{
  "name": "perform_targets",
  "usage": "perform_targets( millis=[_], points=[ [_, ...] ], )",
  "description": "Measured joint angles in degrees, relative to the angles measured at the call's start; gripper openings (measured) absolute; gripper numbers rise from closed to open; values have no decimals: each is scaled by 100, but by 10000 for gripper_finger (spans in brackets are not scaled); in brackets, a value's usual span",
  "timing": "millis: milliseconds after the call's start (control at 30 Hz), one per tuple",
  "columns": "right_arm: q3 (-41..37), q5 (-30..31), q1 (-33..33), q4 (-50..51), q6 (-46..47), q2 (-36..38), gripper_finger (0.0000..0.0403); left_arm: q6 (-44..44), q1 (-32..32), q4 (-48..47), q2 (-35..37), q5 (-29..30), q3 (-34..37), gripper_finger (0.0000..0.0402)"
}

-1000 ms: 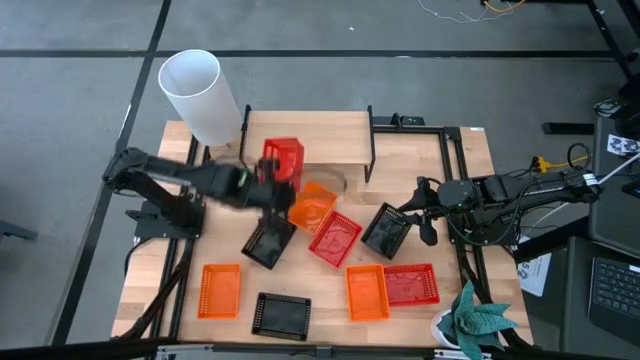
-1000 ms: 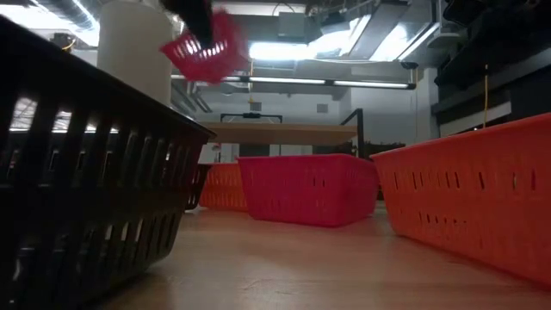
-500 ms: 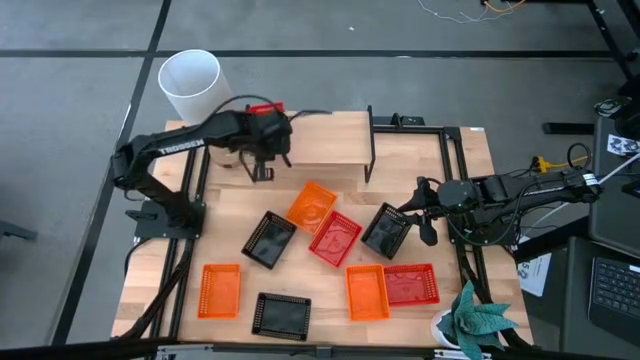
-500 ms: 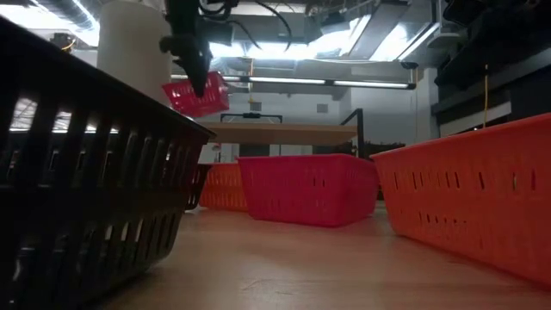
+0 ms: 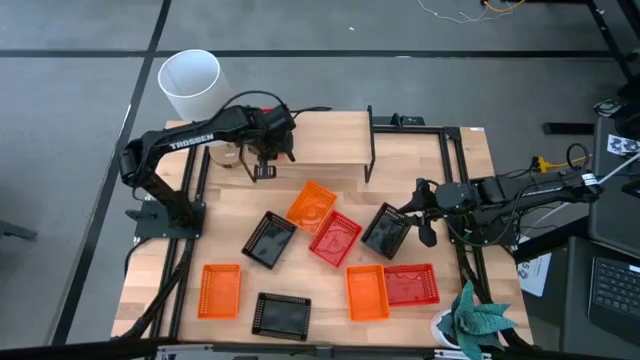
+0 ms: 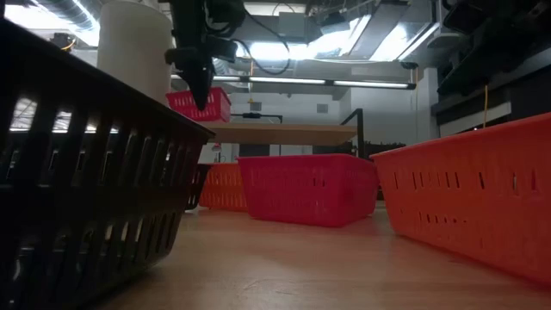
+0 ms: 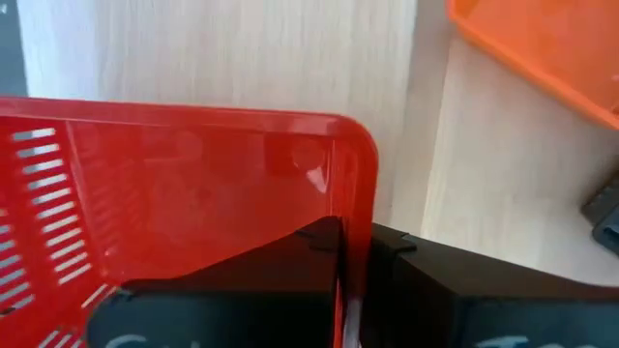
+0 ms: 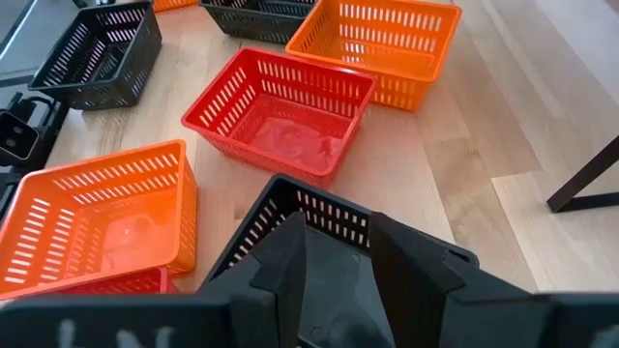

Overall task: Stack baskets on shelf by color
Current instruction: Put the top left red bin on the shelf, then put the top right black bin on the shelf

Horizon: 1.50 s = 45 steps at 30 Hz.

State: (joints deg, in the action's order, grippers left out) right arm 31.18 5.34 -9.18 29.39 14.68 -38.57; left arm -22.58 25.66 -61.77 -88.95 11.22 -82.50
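Note:
My left gripper [image 5: 264, 138] is over the left end of the shelf [image 5: 325, 140], shut on a red basket [image 6: 209, 105]. In the low view the basket sits level at the shelf's top board [image 6: 284, 131]; from above the arm hides most of it. My right gripper [image 5: 417, 217] waits open at the right-hand rim of a tilted black basket [image 5: 386, 230]. On the table lie an orange basket [image 5: 312, 203], a red one [image 5: 334, 238] and another black one [image 5: 269, 240]. Several more lie along the near edge. My left gripper [image 7: 353, 240] holds the red basket by one side wall near a corner [image 7: 354, 203], one finger inside and one outside, coming from above and pointing down. The basket sits level, its bottom at the shelf board; whether it rests there I cannot tell. My right gripper [image 8: 338, 242] stands over the black basket's rim [image 8: 319, 205]; whether it touches, I cannot tell.
A tall white cylinder [image 5: 190, 82] stands at the table's far left corner, close beside my left arm. The shelf's black legs [image 5: 371, 150] stand left and right of the drop spot. A small plant [image 5: 476, 318] sits at the near right corner.
My left gripper has carried the red basket from above the table's middle toward the far edge, to the shelf's left end, and has come down. The basket, tilted a second ago, now sits level at the shelf board. My right arm has kept still.

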Motion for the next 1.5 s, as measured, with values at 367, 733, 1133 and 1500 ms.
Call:
perform_targets(
  millis=[367, 733, 1133, 1500],
  points=[
    [0, 2, 1, 0, -11, 0, 116, 143, 3, -39, 33, 273, -12, 71],
    [0, 4, -1, 2, -15, 0, 116, 560, -414, -1007, 61, 372, -1306, 87],
    [0, 10, -2, -261, 395, -59, 116, 2722, -1377, -1928, 59, -998, -1507, 86],
    [2, -550, -595, -695, 1544, -1446, 116, 2885, -2648, -2058, 55, -946, -692, 83]
  ],
)
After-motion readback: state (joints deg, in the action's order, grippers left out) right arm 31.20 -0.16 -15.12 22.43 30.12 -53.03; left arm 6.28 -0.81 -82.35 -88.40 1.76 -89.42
